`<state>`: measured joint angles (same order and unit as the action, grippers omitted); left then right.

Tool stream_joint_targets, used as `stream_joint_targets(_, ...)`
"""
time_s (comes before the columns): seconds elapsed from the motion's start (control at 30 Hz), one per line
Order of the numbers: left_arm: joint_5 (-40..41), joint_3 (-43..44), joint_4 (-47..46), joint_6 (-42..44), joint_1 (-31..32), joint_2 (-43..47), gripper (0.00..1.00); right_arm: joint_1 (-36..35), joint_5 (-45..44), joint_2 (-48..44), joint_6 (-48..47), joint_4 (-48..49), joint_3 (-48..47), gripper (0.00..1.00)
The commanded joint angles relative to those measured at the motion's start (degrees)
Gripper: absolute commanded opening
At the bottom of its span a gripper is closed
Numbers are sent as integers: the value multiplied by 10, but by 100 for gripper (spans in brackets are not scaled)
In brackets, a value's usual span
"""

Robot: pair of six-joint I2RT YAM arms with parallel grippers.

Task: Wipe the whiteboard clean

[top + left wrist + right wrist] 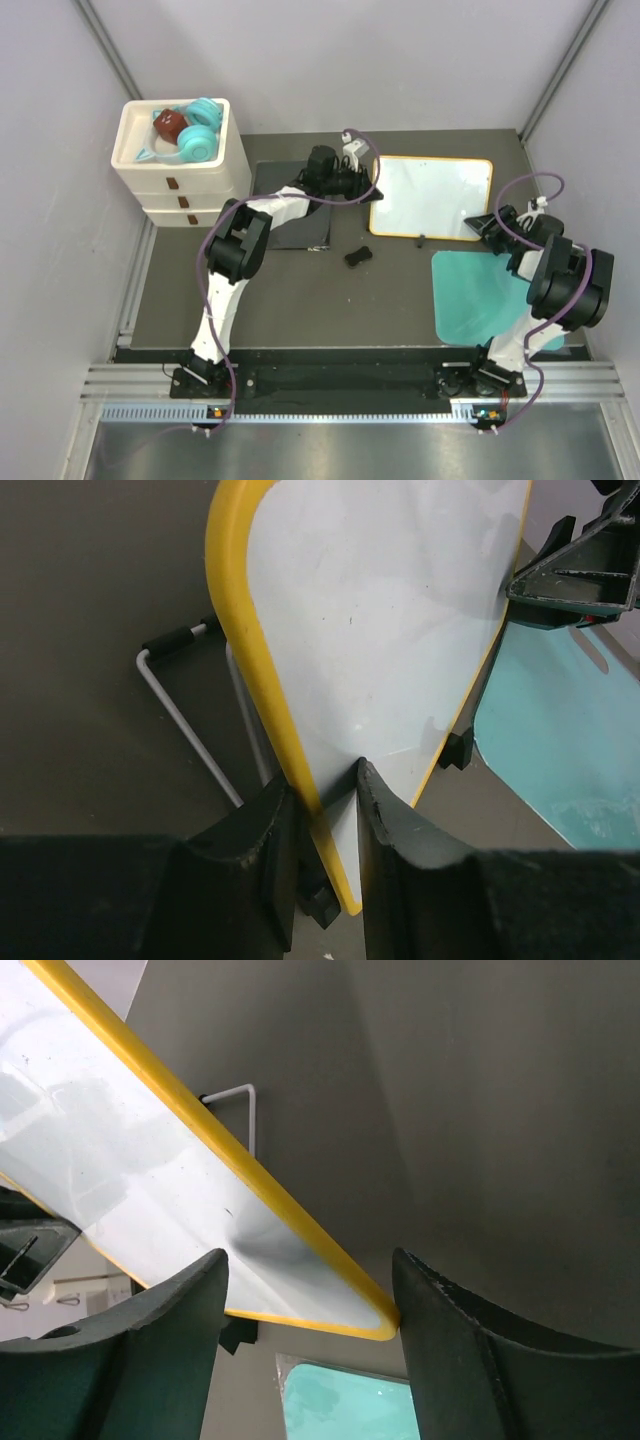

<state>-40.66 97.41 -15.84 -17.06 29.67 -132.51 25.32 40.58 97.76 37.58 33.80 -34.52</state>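
The whiteboard point(432, 195), white with a yellow rim, lies at the back right of the table and shows only faint specks. My left gripper point(366, 190) is shut on its left rim; in the left wrist view the fingers point(325, 775) pinch the yellow edge of the board point(380, 610). My right gripper point(490, 228) is open at the board's near right corner. In the right wrist view it point(310, 1280) straddles that corner of the board point(130, 1180), with the right finger touching the rim.
A small black block point(358, 256) lies in front of the board. A dark grey pad point(290, 215) is to the left, a teal mat point(490, 295) at the right front. A white drawer unit point(180, 165) with teal items stands back left. A white wire stand point(185, 720) is under the board.
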Motion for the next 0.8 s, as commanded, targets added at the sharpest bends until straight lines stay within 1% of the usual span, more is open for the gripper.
stream_joint_targets(0.0, -10, 18, -24, 10, 13, 15, 22, -9, 48, -3, 14, 44, -3, 63)
stream_joint_targets(0.17, -11, 23, -31, 1, 14, 29, 20, -11, 59, -1, 20, 58, -2, 61)
stream_joint_targets(0.27, -13, 50, -24, -12, 14, 31, 19, -11, 68, -1, 32, 73, -1, 60)
stream_joint_targets(0.3, -20, 57, -24, -17, 14, 30, 18, -11, 76, -3, 36, 85, 1, 57)
stream_joint_targets(0.37, -27, 75, -24, -35, 16, 29, 15, -12, 78, -2, 56, 123, 9, 55)
stream_joint_targets(0.4, -29, 81, -22, -37, 18, 30, 14, -12, 83, -2, 57, 129, 11, 51)
stream_joint_targets(0.5, -20, 101, -1, -26, 25, 32, 12, -12, 85, 3, 61, 137, 9, 50)
stream_joint_targets(0.63, 0, 123, 22, 0, 26, 27, 12, -12, 86, 14, 87, 183, 21, 50)
stream_joint_targets(0.77, 7, 187, 82, 34, 25, -6, 12, -26, 82, 17, 89, 184, 15, 49)
